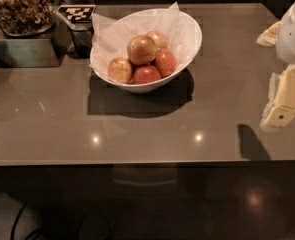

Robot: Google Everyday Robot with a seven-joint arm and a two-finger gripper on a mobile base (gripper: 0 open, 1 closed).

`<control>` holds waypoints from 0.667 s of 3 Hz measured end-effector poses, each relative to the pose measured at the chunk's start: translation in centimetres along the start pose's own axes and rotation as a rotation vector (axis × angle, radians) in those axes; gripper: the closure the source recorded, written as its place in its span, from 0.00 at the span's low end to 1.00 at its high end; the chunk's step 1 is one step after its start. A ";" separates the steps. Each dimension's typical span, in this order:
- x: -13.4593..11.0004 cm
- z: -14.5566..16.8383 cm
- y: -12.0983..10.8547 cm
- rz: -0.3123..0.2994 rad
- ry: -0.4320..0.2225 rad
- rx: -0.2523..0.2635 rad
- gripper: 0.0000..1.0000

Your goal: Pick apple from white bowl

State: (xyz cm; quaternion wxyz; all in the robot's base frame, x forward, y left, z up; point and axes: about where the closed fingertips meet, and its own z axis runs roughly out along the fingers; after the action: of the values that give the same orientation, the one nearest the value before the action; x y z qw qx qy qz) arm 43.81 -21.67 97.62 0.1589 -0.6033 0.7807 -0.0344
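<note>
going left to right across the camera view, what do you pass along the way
container of nuts at far left → checkered marker → white bowl holding the apples → end effector at the far right edge

One camera looks steeply down across the table (47, 129) from its near side, pincer (283, 106) at the view's right edge.
</note>
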 end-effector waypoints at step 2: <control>-0.1 -0.4 -1.2 0.011 -0.066 0.037 0.00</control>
State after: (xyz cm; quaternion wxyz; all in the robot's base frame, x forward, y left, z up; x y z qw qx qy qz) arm 44.84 -21.94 98.27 0.1958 -0.5969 0.7776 -0.0281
